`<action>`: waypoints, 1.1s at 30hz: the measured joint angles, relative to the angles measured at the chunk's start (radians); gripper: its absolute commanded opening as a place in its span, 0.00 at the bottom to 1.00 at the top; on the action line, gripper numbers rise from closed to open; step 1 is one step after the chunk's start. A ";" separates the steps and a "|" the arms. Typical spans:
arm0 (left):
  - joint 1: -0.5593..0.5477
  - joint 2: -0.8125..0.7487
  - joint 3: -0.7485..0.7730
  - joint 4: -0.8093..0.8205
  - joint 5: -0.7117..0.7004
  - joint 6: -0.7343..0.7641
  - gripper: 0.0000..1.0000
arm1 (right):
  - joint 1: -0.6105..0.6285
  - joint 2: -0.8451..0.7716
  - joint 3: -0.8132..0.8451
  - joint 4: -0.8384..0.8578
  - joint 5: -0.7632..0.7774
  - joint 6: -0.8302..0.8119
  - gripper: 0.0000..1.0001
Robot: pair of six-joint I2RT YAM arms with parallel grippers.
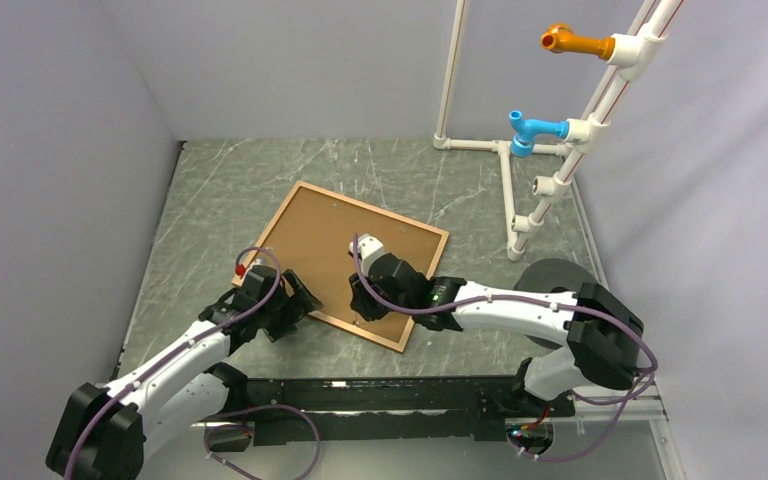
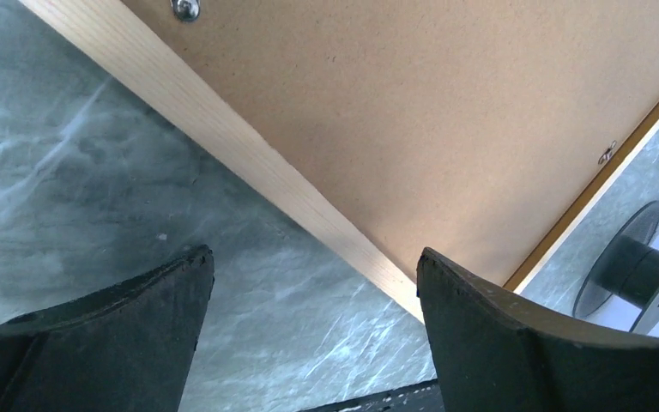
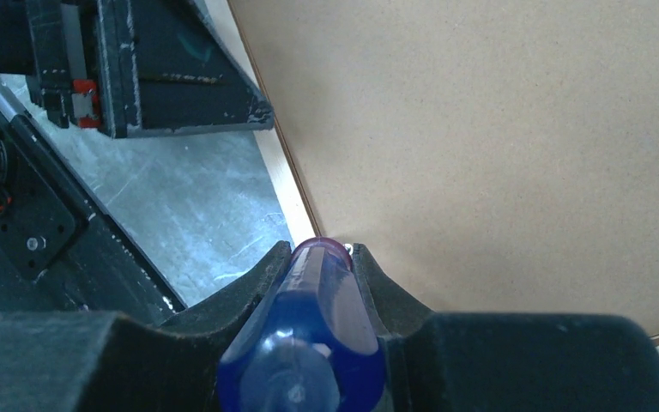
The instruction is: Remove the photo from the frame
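I see a grey marbled worktop (image 1: 220, 190) boxed in by plain pale walls (image 1: 50, 140). At its far right stands a white pipe rack (image 1: 508, 190) carrying an orange fitting (image 1: 572, 42) and a blue fitting (image 1: 537, 130). The light is even.

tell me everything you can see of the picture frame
The frame lies face down and flat on the grey table, turned diagonally. Thin wood rails, pale on the back, brown inside, surround a light-brown backing board held by small metal clips. The right gripper aims a blue-handled tool at the near rail's inner seam; the open left gripper hovers beside that rail.
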 measured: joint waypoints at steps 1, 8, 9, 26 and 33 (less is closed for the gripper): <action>0.001 0.011 0.003 0.011 0.000 -0.006 0.92 | 0.002 0.001 0.000 0.001 -0.001 -0.003 0.00; 0.002 0.061 0.014 0.052 -0.011 -0.047 0.92 | 0.026 -0.011 -0.010 -0.003 0.010 -0.012 0.00; 0.002 0.067 0.017 0.052 -0.015 -0.051 0.93 | 0.029 -0.020 -0.016 -0.008 0.020 -0.011 0.00; 0.016 0.120 0.046 0.063 -0.034 -0.045 0.92 | 0.074 -0.129 -0.032 -0.216 0.230 0.028 0.00; 0.023 0.098 0.045 0.042 -0.038 -0.029 0.92 | 0.074 -0.105 -0.013 -0.178 0.190 0.026 0.00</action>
